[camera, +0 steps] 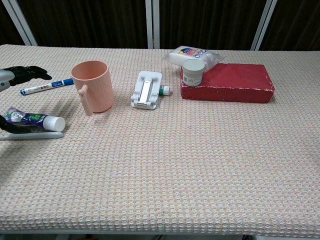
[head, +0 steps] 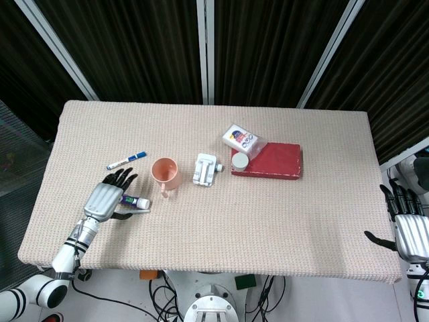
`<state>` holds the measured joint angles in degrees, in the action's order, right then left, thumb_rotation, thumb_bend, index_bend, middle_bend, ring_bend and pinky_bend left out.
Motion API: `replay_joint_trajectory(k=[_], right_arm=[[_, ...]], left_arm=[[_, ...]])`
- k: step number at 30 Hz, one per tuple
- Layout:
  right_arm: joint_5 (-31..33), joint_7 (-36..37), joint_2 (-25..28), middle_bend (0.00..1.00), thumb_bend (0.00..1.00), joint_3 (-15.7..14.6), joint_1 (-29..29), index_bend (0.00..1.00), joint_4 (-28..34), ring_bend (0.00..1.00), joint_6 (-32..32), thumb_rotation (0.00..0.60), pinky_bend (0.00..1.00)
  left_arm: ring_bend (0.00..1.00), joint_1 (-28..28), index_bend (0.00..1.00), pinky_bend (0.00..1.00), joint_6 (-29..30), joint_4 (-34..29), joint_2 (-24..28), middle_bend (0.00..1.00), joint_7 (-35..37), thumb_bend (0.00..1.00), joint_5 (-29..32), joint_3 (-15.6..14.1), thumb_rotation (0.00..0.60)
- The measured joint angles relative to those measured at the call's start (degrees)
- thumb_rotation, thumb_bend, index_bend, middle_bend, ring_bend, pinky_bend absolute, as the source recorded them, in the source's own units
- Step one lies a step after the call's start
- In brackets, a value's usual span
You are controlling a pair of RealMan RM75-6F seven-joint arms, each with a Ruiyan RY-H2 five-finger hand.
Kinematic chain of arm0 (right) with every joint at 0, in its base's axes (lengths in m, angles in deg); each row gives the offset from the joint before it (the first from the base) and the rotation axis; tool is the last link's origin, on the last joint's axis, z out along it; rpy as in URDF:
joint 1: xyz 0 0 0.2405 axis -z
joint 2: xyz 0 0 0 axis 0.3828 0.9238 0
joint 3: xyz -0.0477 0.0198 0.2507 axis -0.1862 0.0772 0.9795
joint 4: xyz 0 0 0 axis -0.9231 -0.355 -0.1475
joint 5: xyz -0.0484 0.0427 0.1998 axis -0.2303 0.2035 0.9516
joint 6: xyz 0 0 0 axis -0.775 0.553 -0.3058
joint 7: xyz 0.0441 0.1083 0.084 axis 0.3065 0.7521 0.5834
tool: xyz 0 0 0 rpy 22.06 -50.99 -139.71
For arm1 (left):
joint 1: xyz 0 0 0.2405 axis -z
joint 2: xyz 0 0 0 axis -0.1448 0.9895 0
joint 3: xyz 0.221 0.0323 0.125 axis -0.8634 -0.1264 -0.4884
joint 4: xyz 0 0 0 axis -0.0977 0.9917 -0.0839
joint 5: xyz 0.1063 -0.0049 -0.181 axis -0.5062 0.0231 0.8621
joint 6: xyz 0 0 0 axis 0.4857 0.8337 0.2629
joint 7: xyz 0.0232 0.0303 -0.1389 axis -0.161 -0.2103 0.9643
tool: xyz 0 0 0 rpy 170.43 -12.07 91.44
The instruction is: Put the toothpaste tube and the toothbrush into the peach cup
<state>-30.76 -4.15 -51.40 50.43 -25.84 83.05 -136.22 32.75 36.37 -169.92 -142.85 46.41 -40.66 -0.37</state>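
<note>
The left hand (head: 107,198) hovered over the table (head: 221,228) near its left edge, fingers spread and grasping nothing, its fingertips (camera: 24,73) dark at the left border of the chest view. Just under it lay the tube (camera: 31,120), white cap pointing toward the cup, with the toothbrush (camera: 31,135) lying along its near side, touching or almost so. The cup (camera: 93,86) stood upright close by, toward the table's middle, handle facing the near edge. A pen (head: 127,159) lay beyond the hand, toward the far edge. The right hand (head: 409,225) hung off the table's right edge, fingers loose and apart, holding nothing. A white stand (head: 206,169), a jar (camera: 193,73), a pouch (head: 242,139) and a red block (head: 271,161) sat toward the far edge.
</note>
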Motion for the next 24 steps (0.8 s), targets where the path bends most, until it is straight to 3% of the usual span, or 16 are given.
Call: replay_joint_trajectory(k=[4,9,17,24], right_arm=[[0.13,-0.34,-0.17,0.0,0.13,-0.01,-0.12,0.0,0.02,0.0,0.35,0.6,0.0],[0.17,-0.14,-0.14,0.0,0.14,0.04,-0.11,0.0,-0.02,0.0,0.33,0.6,0.0],[0.16,0.73,-0.55,0.0,0.16,0.44,0.0,0.0,-0.49,0.0,-0.39,0.6,0.0],[0.16,1.09,-0.63,0.0,0.17,0.4,0.03,0.0,-0.8,0.0,-0.26,0.6,0.0]], left_arm=[[0.02,0.34,0.11,0.18,-0.26,0.47,-0.13,0.03,0.38,0.05,0.68,-0.15,0.519],[0.03,0.71,0.15,0.18,-0.4,0.99,-0.36,0.06,0.67,0.06,1.17,-0.49,0.597],[0.05,1.44,0.31,0.19,0.46,2.98,-1.73,0.2,1.05,0.08,-0.45,-1.21,0.6],[0.05,2.19,0.34,0.19,0.95,5.75,-3.42,0.24,1.69,0.09,-1.0,-1.49,0.6]])
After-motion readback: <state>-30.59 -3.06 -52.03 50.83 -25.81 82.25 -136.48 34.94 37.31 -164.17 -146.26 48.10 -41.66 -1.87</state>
